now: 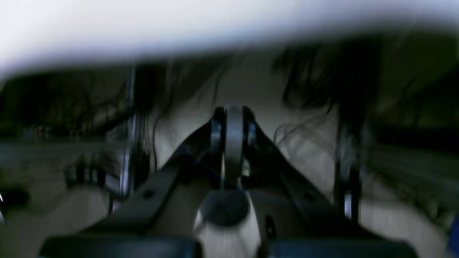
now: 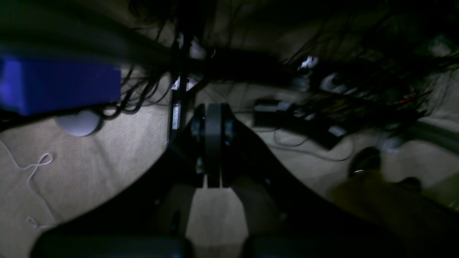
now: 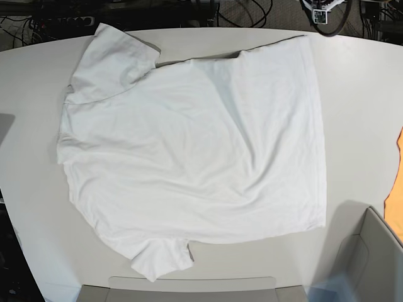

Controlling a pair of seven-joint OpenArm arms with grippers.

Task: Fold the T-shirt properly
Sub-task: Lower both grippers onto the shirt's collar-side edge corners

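Showing both grippers closed on nothing: the left gripper [image 1: 235, 143] is seen with jaws pressed together, and the right gripper [image 2: 213, 143] likewise, each pointed at dark cables and pale floor, not at cloth. Of the arms, only the edge of the right gripper is seen in the base view, at the top right, and both arms are moving.

The T-shirt [image 3: 195, 151] lies spread flat on the table, turned sideways — one sleeve [image 3: 113, 60] at the far left of the base view, the other sleeve [image 3: 160, 258] at the near edge, the straight hem [image 3: 318, 132] toward the right. Mild wrinkles are visible across the body. An orange cloth [image 3: 397, 195] shows at the right border, apart from the shirt.

No fold has been made; the first grasp is judged to be the step in hand. For a clean fold, the jaws should be opened before descent, and only one layer at a sleeve seam and the matching hem corner should be pinched — the two points lifted together, so that the thin fabric is carried over evenly and not dragged into creases.
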